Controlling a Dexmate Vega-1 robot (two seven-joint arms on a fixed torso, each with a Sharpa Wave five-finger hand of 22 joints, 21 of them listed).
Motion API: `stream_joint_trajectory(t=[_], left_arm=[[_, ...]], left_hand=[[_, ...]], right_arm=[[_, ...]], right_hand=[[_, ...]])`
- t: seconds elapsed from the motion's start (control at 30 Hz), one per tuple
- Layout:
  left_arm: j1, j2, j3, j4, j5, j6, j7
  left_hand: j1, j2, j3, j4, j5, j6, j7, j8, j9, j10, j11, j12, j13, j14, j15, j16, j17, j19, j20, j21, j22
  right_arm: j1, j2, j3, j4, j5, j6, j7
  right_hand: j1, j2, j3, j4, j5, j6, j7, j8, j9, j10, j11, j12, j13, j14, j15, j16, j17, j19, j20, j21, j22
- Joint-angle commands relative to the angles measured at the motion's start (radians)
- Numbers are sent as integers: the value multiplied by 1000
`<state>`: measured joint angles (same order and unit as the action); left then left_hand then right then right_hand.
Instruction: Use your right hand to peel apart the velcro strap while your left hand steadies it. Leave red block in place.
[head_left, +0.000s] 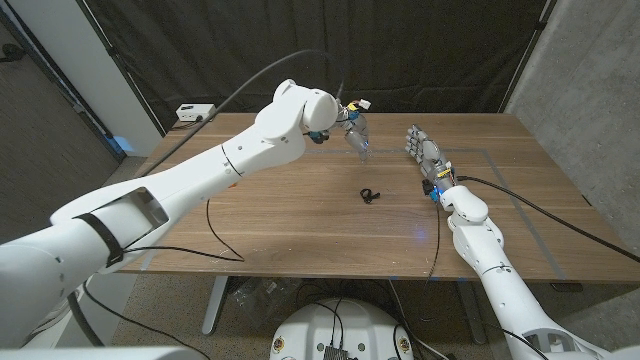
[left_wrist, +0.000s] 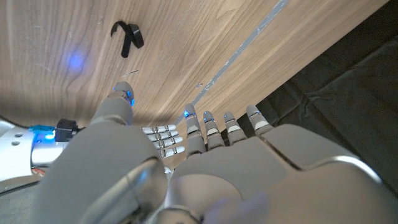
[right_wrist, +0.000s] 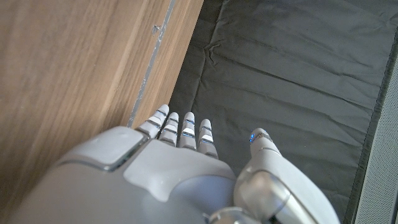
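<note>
From the head, the strap (head_left: 371, 194) lies mid-table (head_left: 300, 240), untouched; the left hand (head_left: 353, 133) hovers beyond it, open, its fingers angled down. Left wrist: fingers (left_wrist: 205, 127) straight, holding nothing. Right wrist: right hand (right_wrist: 180, 155) spread, fingertips in plain view.

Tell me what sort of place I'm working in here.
Probably a lab or test bay, not a home: a plain wooden table backed by a black fabric curtain, cables trailing across the tabletop, and a small black velcro strap and a red block as the only props.

Lab or test bay, black backdrop curtain (head_left: 300, 40); wooden table (head_left: 300, 220), trailing cables (head_left: 225, 235)
</note>
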<state>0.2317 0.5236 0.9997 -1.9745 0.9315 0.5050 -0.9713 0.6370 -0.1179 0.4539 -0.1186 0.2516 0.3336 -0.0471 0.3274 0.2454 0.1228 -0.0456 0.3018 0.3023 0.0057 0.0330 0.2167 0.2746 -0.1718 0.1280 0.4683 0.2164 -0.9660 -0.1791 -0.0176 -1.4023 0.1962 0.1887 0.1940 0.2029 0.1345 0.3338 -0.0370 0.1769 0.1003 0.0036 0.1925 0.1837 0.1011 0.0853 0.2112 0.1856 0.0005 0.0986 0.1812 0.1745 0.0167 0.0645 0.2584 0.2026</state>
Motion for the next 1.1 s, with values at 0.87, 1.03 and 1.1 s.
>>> stream_joint_trajectory(t=[0.87,1.03,1.1], left_arm=[[152,-236,-60,243,395,-191,-30],[151,-259,-51,271,428,-208,-32],[153,-267,-47,281,440,-214,-28]], left_hand=[[24,2,-50,3,0,324,68,158,39,119,-27,125,52,99,-50,34,49,93,-42,70,11],[27,3,-52,3,0,325,64,165,44,121,-30,129,55,101,-54,34,51,99,-46,74,12],[29,4,-54,2,1,308,53,162,48,118,-31,129,56,100,-54,32,53,96,-46,74,13]], right_arm=[[27,2,-11,77,16,75,33],[27,4,-9,87,19,86,37],[25,5,-8,90,21,91,38]], right_hand=[[-18,-9,-10,0,1,34,-1,8,2,41,4,16,0,18,15,8,3,8,7,-1,2],[-19,-9,-11,1,1,38,-3,8,2,54,6,20,1,18,17,7,3,8,8,-2,2],[-20,-10,-12,1,1,40,-3,9,2,57,8,21,1,18,17,7,3,8,8,-2,2]])
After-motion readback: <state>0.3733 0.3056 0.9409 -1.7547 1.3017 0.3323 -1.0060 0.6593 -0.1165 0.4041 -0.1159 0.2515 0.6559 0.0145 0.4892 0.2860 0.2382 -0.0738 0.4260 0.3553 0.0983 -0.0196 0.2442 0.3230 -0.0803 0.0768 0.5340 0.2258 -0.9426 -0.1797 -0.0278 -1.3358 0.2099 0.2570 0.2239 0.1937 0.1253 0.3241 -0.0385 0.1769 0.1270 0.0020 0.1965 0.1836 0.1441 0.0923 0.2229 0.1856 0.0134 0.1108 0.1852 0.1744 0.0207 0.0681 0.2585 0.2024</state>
